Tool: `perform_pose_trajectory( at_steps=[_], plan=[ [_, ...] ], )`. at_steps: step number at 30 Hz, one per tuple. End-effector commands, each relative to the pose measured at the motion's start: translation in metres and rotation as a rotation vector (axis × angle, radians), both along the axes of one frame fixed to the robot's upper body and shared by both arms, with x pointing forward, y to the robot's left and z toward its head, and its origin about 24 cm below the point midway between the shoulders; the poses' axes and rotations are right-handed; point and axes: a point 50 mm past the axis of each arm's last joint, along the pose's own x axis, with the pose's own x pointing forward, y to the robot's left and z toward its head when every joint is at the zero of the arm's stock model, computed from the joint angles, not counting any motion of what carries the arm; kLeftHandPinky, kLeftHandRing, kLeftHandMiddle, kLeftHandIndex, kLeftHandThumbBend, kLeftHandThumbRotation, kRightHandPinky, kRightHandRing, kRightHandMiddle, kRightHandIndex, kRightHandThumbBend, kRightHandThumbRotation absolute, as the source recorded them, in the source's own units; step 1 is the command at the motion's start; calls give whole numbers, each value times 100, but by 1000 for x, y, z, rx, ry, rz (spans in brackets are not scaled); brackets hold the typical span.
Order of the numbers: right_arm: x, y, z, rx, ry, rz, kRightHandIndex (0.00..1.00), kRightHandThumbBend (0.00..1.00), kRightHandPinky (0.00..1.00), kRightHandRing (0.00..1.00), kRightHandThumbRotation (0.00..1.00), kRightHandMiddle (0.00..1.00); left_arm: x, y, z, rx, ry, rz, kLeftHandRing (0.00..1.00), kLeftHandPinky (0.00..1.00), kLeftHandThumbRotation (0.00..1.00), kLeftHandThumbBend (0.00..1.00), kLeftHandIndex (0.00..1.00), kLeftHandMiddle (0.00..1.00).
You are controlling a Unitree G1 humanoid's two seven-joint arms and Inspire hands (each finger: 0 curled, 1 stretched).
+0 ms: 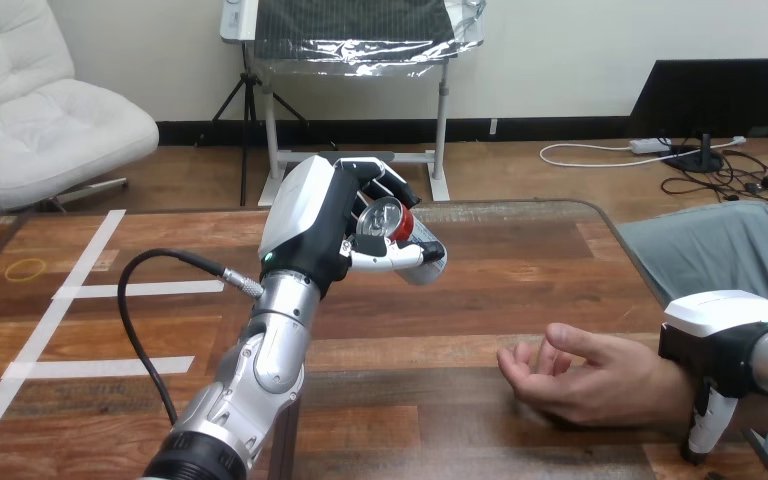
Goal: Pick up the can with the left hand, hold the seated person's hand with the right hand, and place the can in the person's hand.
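Where the left arm rises from the bottom edge, the left robot hand (305,210) is lifted clear of the counter (460,330), its fingers and thumb clamped round one red can (384,220). The can lies tilted in that grip, its silver top turned toward the camera. It is in the air above the middle of the counter, short of the far edge.

At the view's right, the right robot hand (725,315) sits over the person's wrist (645,395). One of its fingers curls down the near side of the wrist, so it is closed on the wrist. One person's hand (570,375) rests on the counter, palm up, fingers loosely bent. The can and that palm are well apart, the can higher and to the left, with bare wood between them.

Counted: two robot hands, one can, one person's hand.

Further out, on the left part of the counter, lie three white tape strips (90,290): one long and slanted, and two short ones reaching across from it. One yellow rubber band (27,268) lies near the left edge. The counter's right edge runs just behind the person's wrist, and its rounded far right corner is beyond the upturned palm.
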Motion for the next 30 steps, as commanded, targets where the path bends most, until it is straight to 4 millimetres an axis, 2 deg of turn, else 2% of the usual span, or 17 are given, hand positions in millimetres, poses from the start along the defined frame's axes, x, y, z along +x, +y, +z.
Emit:
perform_pose_trajectory(
  at_steps=[1, 11, 20, 30],
  plan=[
    [6, 0, 16, 35, -85, 2, 36, 68, 15, 25, 0, 36, 16, -10, 38, 6, -122, -29, 37, 33, 0, 63, 48, 44],
    [10, -1, 23, 43, -125, 7, 35, 69, 15, 24, 0, 35, 17, -12, 38, 8, -118, -31, 38, 34, 0, 63, 48, 45],
    [14, -1, 31, 37, -150, 21, 39, 71, 18, 28, 0, 39, 18, -14, 40, 9, -120, -38, 38, 34, 0, 63, 49, 45],
    [19, 0, 41, 35, -180, 38, 48, 72, 26, 37, 0, 47, 19, -18, 42, 13, -120, -51, 39, 34, 0, 63, 49, 45]
  ],
)
